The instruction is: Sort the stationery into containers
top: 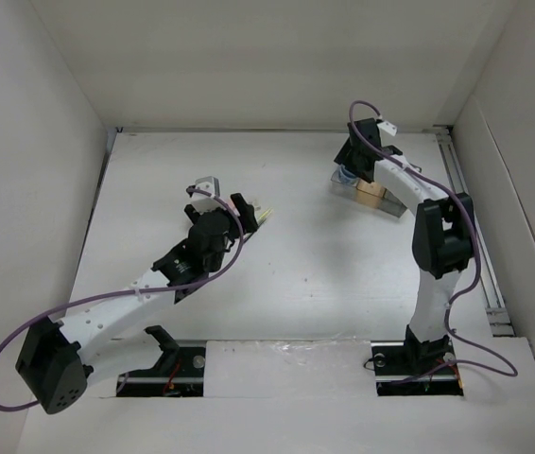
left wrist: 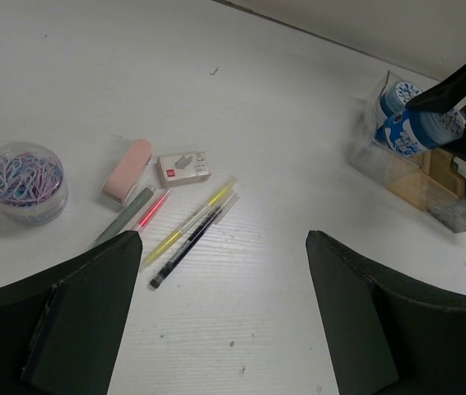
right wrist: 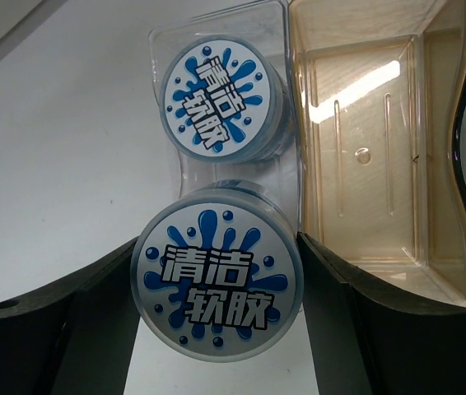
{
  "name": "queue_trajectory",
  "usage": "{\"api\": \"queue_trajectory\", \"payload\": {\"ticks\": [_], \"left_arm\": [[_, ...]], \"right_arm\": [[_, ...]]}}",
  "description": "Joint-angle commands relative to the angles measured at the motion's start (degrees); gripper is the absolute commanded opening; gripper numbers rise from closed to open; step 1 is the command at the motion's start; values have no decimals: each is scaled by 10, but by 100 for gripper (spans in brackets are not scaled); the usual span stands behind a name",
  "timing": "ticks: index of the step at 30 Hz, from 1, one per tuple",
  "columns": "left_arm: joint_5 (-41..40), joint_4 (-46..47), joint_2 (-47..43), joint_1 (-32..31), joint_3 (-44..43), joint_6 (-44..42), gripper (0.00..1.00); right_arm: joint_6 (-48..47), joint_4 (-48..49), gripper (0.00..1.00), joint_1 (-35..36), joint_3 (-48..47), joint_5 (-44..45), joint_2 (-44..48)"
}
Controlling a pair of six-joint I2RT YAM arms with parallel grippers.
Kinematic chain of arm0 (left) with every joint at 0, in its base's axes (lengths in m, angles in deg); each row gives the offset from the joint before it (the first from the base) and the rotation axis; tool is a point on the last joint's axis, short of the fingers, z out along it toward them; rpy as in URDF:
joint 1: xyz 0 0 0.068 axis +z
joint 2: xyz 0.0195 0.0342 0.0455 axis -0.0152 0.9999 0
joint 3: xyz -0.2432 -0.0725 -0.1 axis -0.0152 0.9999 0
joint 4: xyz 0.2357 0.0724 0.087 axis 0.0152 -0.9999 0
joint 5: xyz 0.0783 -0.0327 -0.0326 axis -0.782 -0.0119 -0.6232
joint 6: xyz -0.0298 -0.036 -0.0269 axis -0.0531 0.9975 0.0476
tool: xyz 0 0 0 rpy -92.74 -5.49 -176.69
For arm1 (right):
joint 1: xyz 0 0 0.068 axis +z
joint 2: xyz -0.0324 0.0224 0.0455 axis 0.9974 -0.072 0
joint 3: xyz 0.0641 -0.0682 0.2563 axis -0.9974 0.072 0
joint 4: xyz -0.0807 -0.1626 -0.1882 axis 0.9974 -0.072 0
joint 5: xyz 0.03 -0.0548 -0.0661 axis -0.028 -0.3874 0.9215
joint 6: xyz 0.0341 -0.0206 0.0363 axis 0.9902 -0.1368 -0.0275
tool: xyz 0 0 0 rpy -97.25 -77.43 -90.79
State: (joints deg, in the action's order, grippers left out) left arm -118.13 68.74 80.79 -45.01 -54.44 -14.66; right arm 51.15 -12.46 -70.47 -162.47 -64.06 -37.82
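Here, right claw (right wrist: pixel 216 247) clasps blue cylinder (right wrist: pixel 216 284), lid wristward.

White table (top: pixel 324 274) with a few dark specks, white walls (top: pixel 267 57) around it, metal rail (top: pixel 477 236) along its right edge

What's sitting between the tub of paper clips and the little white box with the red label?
A pink oblong block lies between the paper clip tub and the white box; the left wrist view shows it.
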Motion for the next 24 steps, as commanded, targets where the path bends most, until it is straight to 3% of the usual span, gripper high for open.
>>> {"api": "queue_trajectory", "payload": {"ticks": [1, 7, 9, 16, 19, 20, 23, 24], "left_arm": [[-1, 14, -15, 2, 5, -2, 78], [-1, 14, -15, 2, 5, -2, 78], [-1, 14, -15, 2, 5, -2, 78], [-7, 14, -20, 2, 5, 4, 78], [-30, 8, -25, 2, 11, 10, 73], [-54, -4, -25, 2, 11, 26, 70], [-87, -23, -19, 2, 11, 43, 68], [-94, -23, -19, 2, 5, 43, 66]], "right_arm": [[-7, 27, 65, 2, -30, 19, 13], [-7, 17, 96, 8, -30, 43, 7], [-7, 17, 100, 13, -30, 43, 14], [-2, 23, 98, 44, -15, 54, 76], [-7, 54, 68, 81, 15, 46, 106], [-7, 61, 46, 91, 22, 39, 122], [-7, 67, 22, 129, 47, 39, 145], [-2, 77, 8, 138, 60, 39, 153]]}}
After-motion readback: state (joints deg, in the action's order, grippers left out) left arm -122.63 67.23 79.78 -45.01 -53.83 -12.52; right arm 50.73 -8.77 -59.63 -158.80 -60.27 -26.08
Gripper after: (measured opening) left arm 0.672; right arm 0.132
